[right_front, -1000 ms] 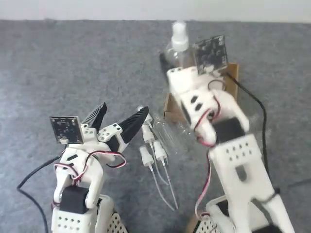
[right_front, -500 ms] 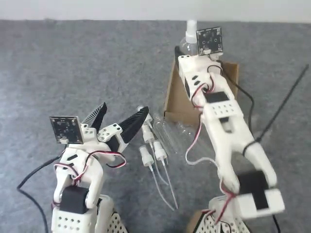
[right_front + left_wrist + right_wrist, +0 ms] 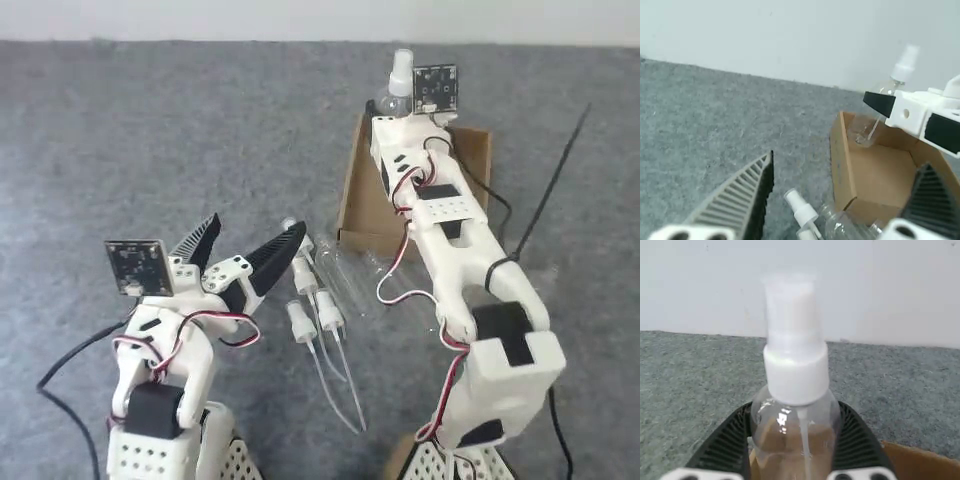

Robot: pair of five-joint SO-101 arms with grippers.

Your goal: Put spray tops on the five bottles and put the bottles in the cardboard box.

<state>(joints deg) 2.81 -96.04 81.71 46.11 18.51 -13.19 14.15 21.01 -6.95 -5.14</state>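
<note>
My right gripper [image 3: 388,112] is shut on a clear bottle [image 3: 398,82] fitted with a white spray top, holding it upright over the far end of the cardboard box [image 3: 360,205]. In the right wrist view the bottle [image 3: 795,405] stands between the black fingers [image 3: 722,450]. My left gripper [image 3: 245,250] hovers open and holds nothing, near the table's front left. Between its fingers the left wrist view shows the box [image 3: 880,172] and the held bottle [image 3: 887,92]. Clear capless bottles [image 3: 345,275] lie in front of the box. Loose spray tops [image 3: 300,322] with long tubes lie beside them.
Grey carpet-like cloth [image 3: 150,130] covers the table, with open room on the left and far side. The right arm [image 3: 455,250] stretches over the box's right half. A black cable [image 3: 545,210] runs along the box's right side.
The right arm has stretched out forward, carrying the capped bottle a little right and farther out over the box's far end. The left arm has stayed still.
</note>
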